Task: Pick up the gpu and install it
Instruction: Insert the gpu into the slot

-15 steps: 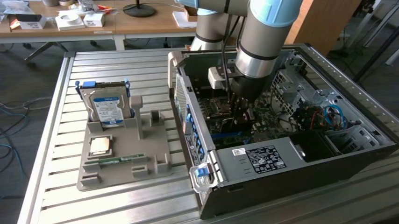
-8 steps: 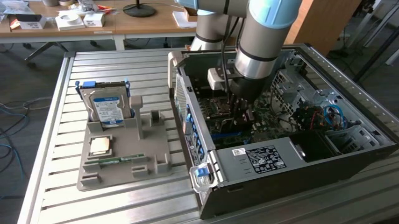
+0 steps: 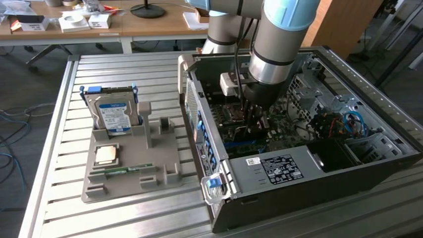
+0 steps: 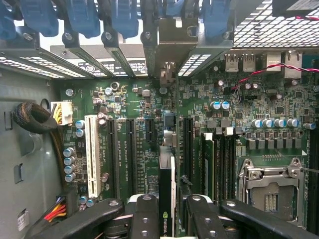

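Observation:
Seen edge-on in the wrist view, the gpu (image 4: 167, 172) is a thin black card with a green logo near my fingers. It stands upright over the green motherboard (image 4: 139, 114), along a black expansion slot, and its metal bracket (image 4: 167, 55) reaches the case's rear slot openings. My gripper (image 4: 170, 204) is shut on the card, with one black finger (image 4: 144, 214) on each face. In the exterior view my gripper (image 3: 255, 119) hangs deep inside the open computer case (image 3: 370, 163), over the motherboard.
A grey fixture (image 3: 165, 173) on the slatted table holds a silver hard drive with a blue label (image 3: 112, 115), a tan chip (image 3: 107, 154) and a green memory stick (image 3: 126, 171). Beside the card are a white slot (image 4: 91, 149), memory slots (image 4: 219, 164) and the processor socket (image 4: 271, 186). Blue latches (image 4: 79, 17) line the rear.

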